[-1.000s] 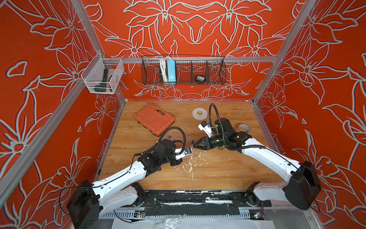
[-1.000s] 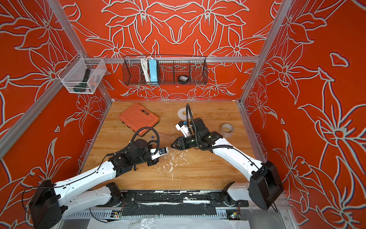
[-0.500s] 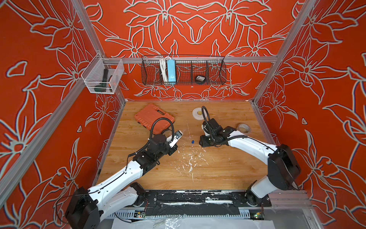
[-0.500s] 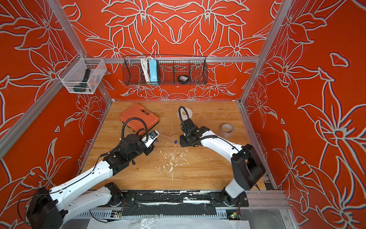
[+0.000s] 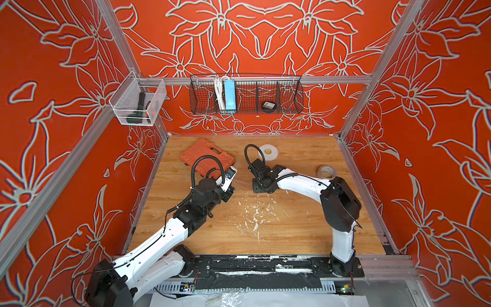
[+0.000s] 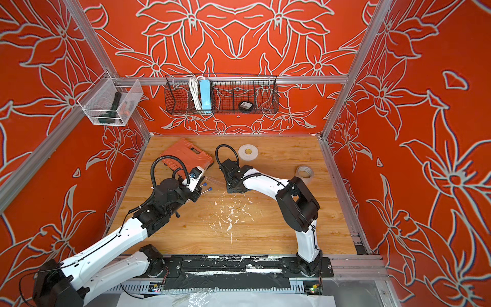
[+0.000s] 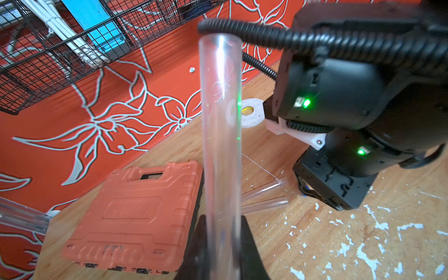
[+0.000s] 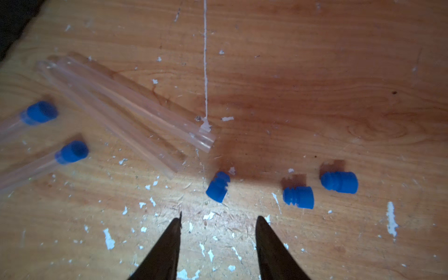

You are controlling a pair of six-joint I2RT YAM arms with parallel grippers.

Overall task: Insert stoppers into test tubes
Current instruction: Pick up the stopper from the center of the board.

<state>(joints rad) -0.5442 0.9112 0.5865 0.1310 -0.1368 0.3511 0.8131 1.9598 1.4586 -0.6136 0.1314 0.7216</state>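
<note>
**Left.** The left arm (image 6: 119,234) runs from the lower left of the frame up to just left of centre in both top views. Its wrist is cocked over the near corner of the orange tool case (image 6: 183,154). The left gripper (image 7: 221,218) is clamped low on the held tube (image 7: 221,121), whose far mouth is open and unstoppered. I cannot read the tube's tilt from above, since clear plastic all but vanishes against the wood.

**Centre.** Two capped tubes (image 6: 210,189) lie on the table (image 6: 265,226) just right of the left gripper, blue ends showing. The right wrist view shows two open tubes (image 8: 135,109) lying side by side and touching. Three loose stoppers (image 8: 298,196) lie on their sides near those mouths.

**Right.** The right arm (image 6: 265,183) rises from the lower right with its elbow folded. Its forearm reaches back to centre frame and the wrist points down at the table. The right gripper (image 8: 218,218) has its jaws apart and is empty. The nearest stopper (image 8: 218,186) sits just ahead of the tips, not between them.

**Step, as I judge it.** This looks like the third tube of five, at the stage of fetching its stopper. Next the right gripper needs to ease forward, drop, and close across the plug's body. The plug is small and ribbed, so it may roll. The gripper should then carry it ribbed end first to the held mouth.
</note>
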